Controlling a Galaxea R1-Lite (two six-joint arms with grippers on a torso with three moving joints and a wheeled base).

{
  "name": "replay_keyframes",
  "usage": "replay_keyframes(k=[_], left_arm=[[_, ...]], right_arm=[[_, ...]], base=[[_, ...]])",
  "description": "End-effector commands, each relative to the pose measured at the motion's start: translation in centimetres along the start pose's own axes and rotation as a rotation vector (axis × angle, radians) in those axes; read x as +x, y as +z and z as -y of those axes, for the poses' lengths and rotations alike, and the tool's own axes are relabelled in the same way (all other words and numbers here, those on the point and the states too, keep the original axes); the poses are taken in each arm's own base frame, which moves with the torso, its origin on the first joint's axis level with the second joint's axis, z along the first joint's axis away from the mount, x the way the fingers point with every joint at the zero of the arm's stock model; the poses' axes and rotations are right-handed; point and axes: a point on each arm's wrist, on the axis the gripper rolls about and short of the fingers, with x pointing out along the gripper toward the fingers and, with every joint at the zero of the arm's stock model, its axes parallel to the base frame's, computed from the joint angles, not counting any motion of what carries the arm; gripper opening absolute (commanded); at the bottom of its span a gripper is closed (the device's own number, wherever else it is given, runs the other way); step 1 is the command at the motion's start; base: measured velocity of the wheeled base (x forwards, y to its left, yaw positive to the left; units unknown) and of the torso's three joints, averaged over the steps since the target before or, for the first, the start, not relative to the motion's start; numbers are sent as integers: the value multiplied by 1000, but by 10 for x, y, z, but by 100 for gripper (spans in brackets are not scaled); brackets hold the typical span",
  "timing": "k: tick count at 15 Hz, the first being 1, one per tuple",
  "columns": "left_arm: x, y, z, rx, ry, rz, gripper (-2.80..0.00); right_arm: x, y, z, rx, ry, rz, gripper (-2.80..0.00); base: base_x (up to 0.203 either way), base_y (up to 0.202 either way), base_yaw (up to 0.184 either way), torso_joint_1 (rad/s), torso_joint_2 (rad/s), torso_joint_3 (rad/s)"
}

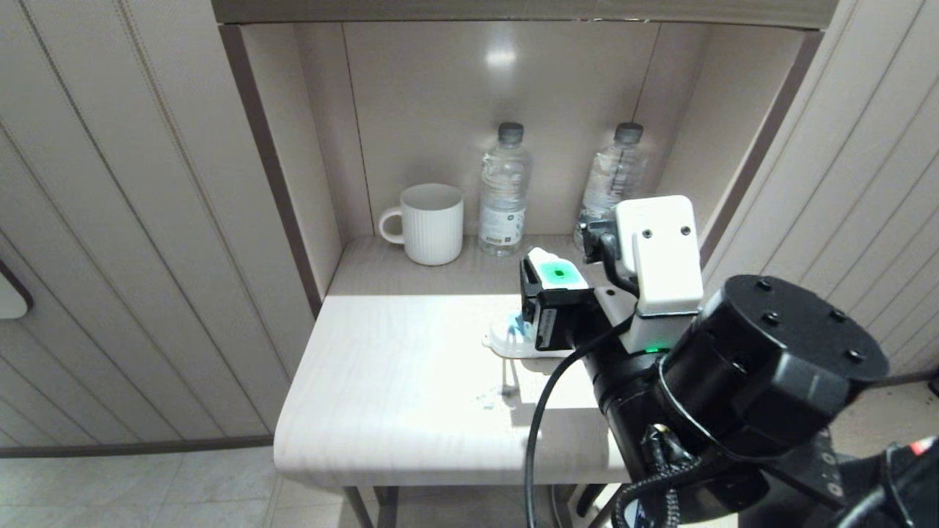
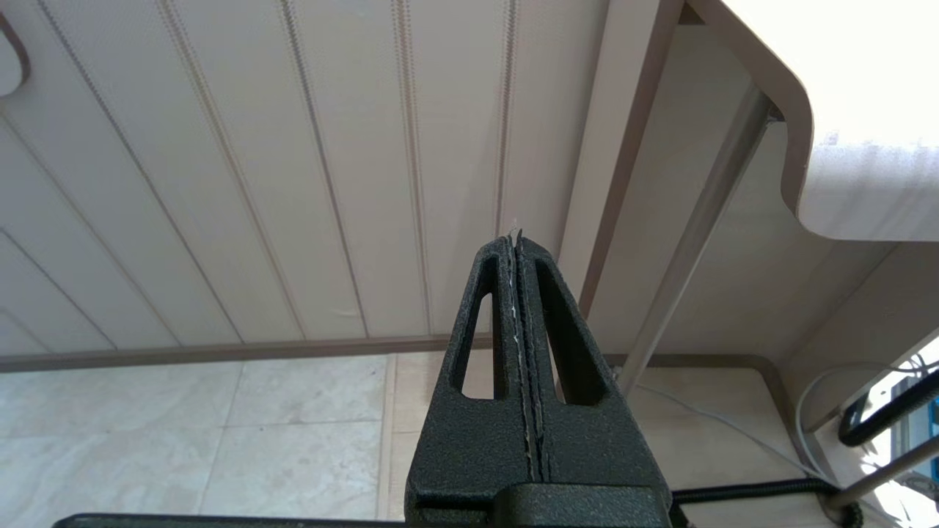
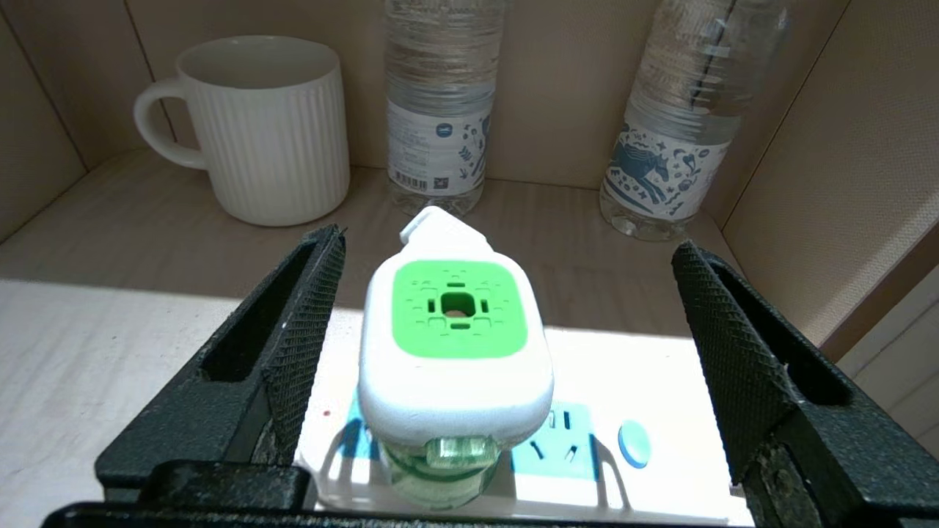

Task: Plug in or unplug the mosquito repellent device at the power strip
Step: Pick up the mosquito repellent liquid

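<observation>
While spread wide, right tool (image 3: 506,352) flanks mosquito repellent device (image 3: 456,345), untouched

Right gripper (image 1: 539,312) over the right half of the table (image 1: 381,411), at the mosquito repellent device (image 1: 555,273), its green top face up. Power strip (image 1: 510,342) partly hidden beneath. Toward the back edge, in the alcove: white mug (image 1: 428,222) and two water bottles (image 1: 505,192), upright.
</observation>
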Motion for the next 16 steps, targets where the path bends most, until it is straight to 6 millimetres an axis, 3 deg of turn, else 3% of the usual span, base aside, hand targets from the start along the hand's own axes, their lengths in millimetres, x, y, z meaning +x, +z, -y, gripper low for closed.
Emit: replay_keyframes(k=[1,16], left_arm=[[0,0,0,0,1,-1,-280],[0,0,0,-1,0,-1,-280]], right_arm=[[8,-7,-1,-9,-14,0,0],[22,-10,-6,-58,-11,11,0]], base=[[0,0,0,0,0,0],[0,0,0,0,0,0]])
